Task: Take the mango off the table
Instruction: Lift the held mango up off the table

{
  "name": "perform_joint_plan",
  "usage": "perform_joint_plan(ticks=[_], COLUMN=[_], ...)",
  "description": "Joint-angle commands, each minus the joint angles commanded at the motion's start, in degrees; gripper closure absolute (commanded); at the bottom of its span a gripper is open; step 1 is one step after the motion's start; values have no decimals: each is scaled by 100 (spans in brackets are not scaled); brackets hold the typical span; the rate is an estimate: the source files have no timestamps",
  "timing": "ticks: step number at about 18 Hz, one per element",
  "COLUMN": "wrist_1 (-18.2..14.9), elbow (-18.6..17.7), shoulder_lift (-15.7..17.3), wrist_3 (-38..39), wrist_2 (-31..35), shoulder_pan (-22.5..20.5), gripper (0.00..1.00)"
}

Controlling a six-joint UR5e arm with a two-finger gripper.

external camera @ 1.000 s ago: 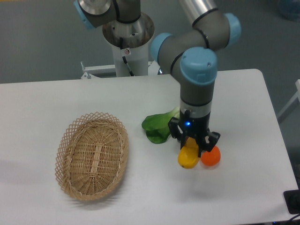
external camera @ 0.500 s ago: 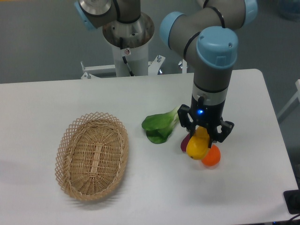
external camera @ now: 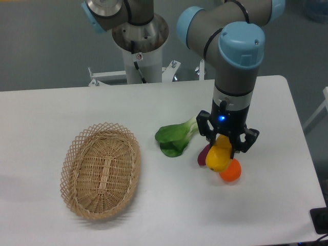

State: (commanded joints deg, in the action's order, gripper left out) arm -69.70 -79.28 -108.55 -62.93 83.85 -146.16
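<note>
The yellow mango point(external camera: 219, 157) hangs in my gripper point(external camera: 226, 147), which is shut on its upper end and holds it lifted above the white table point(external camera: 154, 210). The mango tilts down to the left. Right under it lie the round orange fruit point(external camera: 230, 171) and the dark purple sweet potato point(external camera: 203, 155), which the mango and gripper mostly hide.
A green leafy vegetable point(external camera: 174, 136) lies just left of the gripper. An oval wicker basket point(external camera: 101, 169) stands at the left of the table. The arm's base column point(external camera: 139, 41) is at the back edge.
The gripper has carried the already lifted mango further up and to the right, uncovering the purple sweet potato.
</note>
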Motion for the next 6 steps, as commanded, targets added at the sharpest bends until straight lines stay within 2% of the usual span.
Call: perform_joint_plan(ticks=[6], wrist_1=[-9], elbow=[0], shoulder_lift=[70], wrist_3=[-9], wrist_2=[0], shoulder_pan=[-18], gripper=[48])
